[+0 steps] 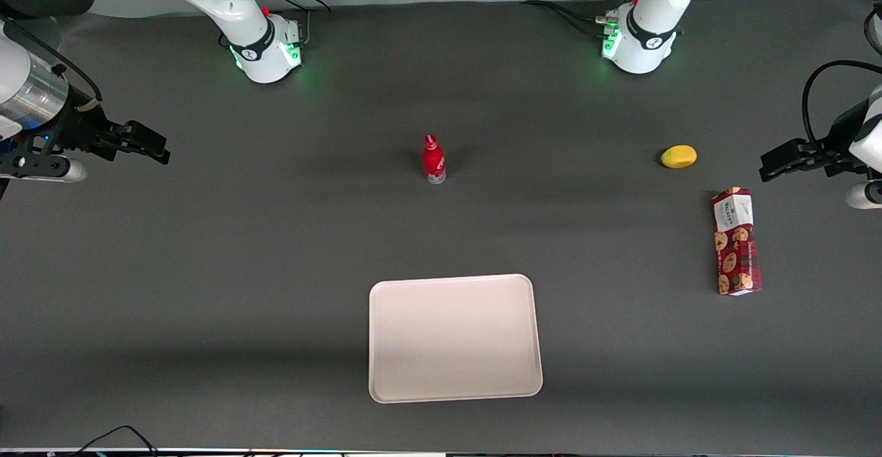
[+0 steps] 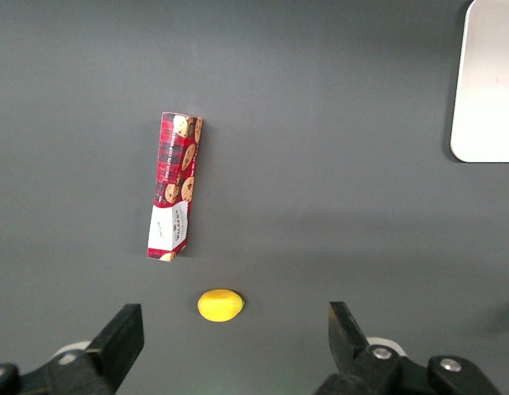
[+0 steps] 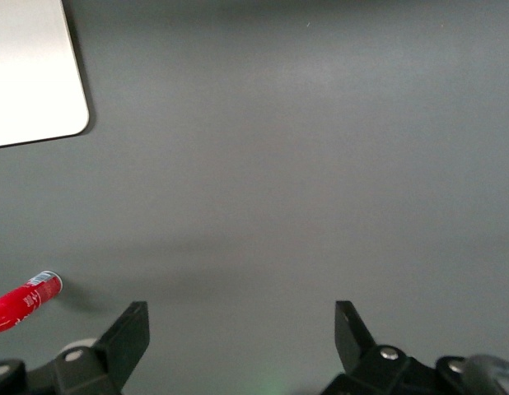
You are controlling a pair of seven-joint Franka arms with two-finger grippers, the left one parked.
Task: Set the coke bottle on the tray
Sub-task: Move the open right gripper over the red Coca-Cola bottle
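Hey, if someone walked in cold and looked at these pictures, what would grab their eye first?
Probably the coke bottle, standing upright and alone mid-table, and the big pale tray nearer the front camera with nothing on it. Toward the parked arm's end lie a yellow lemon and a red cookie box. The right gripper hangs open at the working arm's end, well off from the bottle.

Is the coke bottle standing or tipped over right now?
Upright: the coke bottle stands on its clear base, cap up, on the table, farther from the camera than the tray. The open gripper hovers apart.
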